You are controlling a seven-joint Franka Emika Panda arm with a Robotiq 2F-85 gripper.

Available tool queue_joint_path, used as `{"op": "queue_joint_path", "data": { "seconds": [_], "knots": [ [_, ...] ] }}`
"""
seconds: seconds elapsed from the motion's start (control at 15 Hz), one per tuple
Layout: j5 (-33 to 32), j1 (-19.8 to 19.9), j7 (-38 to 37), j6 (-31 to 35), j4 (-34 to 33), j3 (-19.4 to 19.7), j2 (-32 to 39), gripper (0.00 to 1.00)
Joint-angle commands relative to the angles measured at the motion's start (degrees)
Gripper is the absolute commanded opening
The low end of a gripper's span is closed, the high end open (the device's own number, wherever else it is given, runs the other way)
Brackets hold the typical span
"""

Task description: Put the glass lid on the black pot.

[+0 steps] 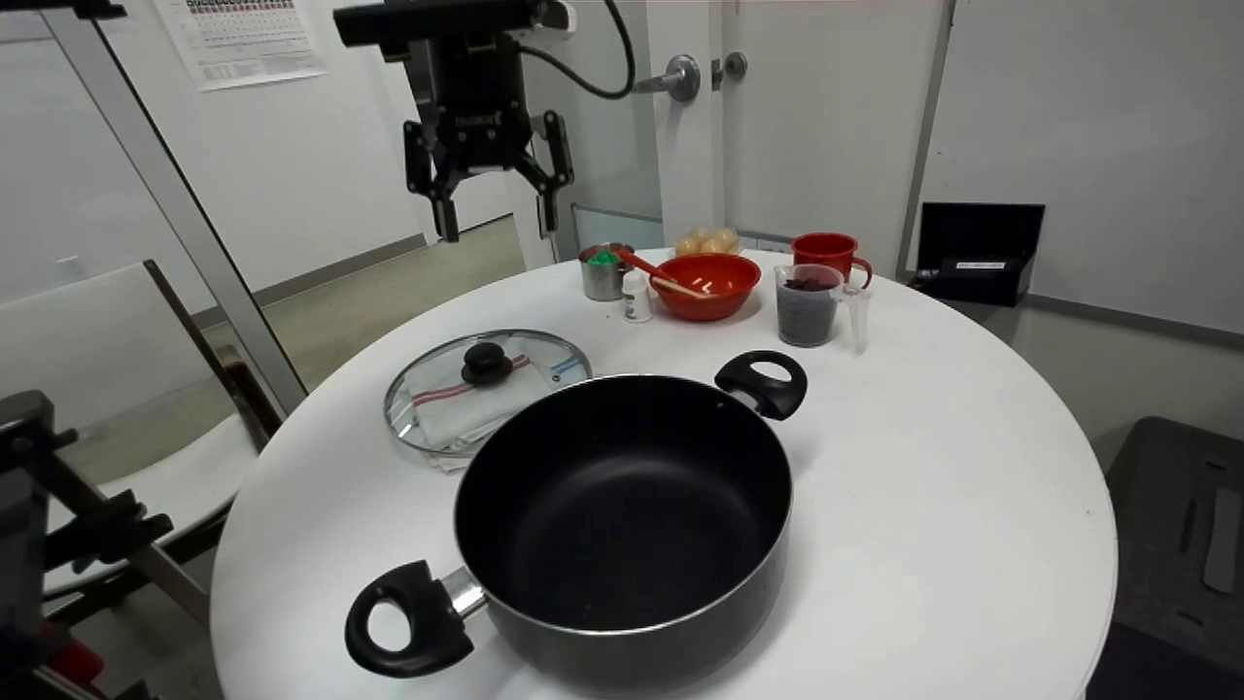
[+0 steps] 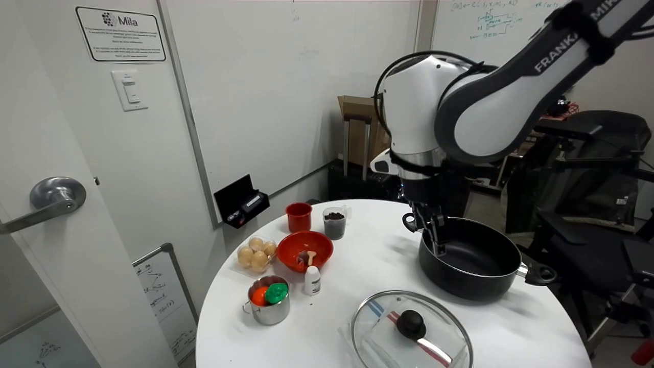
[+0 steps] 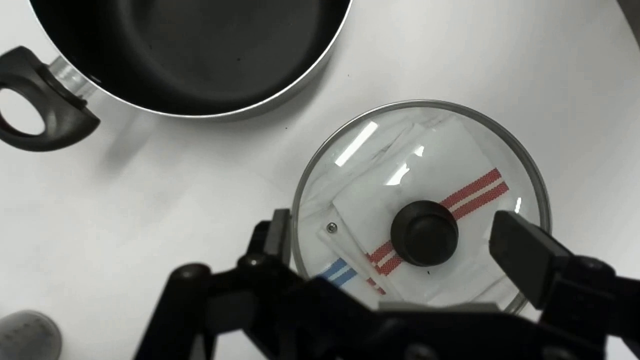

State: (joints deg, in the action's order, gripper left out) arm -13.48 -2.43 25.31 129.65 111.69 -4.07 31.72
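The glass lid lies on a folded striped cloth on the white table, its black knob facing up. It also shows in an exterior view and in the wrist view. The black pot stands beside the lid, uncovered, with nothing visible inside; it also shows in an exterior view and partly in the wrist view. My gripper is open and empty, pointing down well above the table. In the wrist view its fingers stand on either side of the knob, higher than the lid and apart from it.
A red bowl with a spoon, a white bottle, a metal cup, a measuring cup, a red mug and eggs stand grouped along the table's edge. The pot's loop handle sticks out towards them.
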Motion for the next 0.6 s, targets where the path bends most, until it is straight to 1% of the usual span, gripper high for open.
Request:
{"op": "queue_joint_path", "data": {
  "seconds": [0.0, 0.33, 0.53],
  "knots": [
    [-3.61, -1.02, 1.81, 0.12, -5.61, -0.37, 7.4, 1.0],
    [-7.01, -1.98, 5.45, 0.07, -10.84, -1.08, 15.81, 1.0],
    [-8.04, -2.05, 8.04, 0.38, -13.59, -2.01, 19.49, 1.0]
  ]
}}
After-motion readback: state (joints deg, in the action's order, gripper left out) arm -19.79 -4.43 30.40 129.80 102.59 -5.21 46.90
